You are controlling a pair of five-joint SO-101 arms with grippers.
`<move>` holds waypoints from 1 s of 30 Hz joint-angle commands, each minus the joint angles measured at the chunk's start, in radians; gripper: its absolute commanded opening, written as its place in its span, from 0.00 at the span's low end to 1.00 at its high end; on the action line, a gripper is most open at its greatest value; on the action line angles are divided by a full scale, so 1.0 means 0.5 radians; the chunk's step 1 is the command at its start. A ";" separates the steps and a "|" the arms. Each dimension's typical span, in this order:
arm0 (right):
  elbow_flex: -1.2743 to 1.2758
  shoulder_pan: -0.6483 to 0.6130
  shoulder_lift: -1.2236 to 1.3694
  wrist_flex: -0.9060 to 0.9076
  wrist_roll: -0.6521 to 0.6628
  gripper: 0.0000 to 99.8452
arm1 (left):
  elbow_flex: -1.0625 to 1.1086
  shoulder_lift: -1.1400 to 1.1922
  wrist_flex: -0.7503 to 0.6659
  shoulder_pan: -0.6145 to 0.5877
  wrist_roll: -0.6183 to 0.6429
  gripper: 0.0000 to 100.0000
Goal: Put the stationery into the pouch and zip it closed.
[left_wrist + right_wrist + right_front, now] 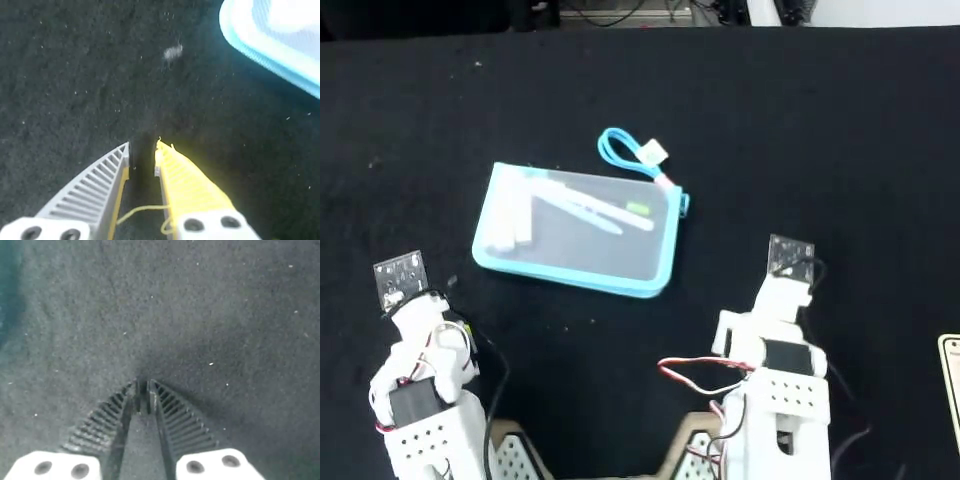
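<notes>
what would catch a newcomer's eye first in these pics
The light-blue pouch lies left of centre on the black table, with white stationery showing through its clear face and a blue loop at its far right corner. Next, at the near edge, the left hand and right hand sit low over bare cloth, apart from the pouch.

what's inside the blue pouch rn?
Through the clear front of the light-blue zip pouch: long white pens, one green-marked, and white blocky pieces at its left end in the high view. Anything beneath them is covered; zip state unclear.
</notes>
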 commanded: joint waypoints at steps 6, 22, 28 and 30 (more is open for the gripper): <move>-0.008 0.034 -0.005 -0.031 -0.009 0.03 | 0.051 -0.015 0.012 0.002 0.015 0.09; 0.164 0.028 -0.551 -0.028 -0.015 0.03 | 0.051 -0.015 0.012 0.002 0.015 0.09; 0.235 0.028 -0.996 0.092 -0.009 0.03 | 0.051 -0.015 0.012 0.002 0.015 0.09; 0.229 0.028 -1.106 0.267 -0.009 0.03 | 0.051 -0.015 0.012 0.002 0.015 0.09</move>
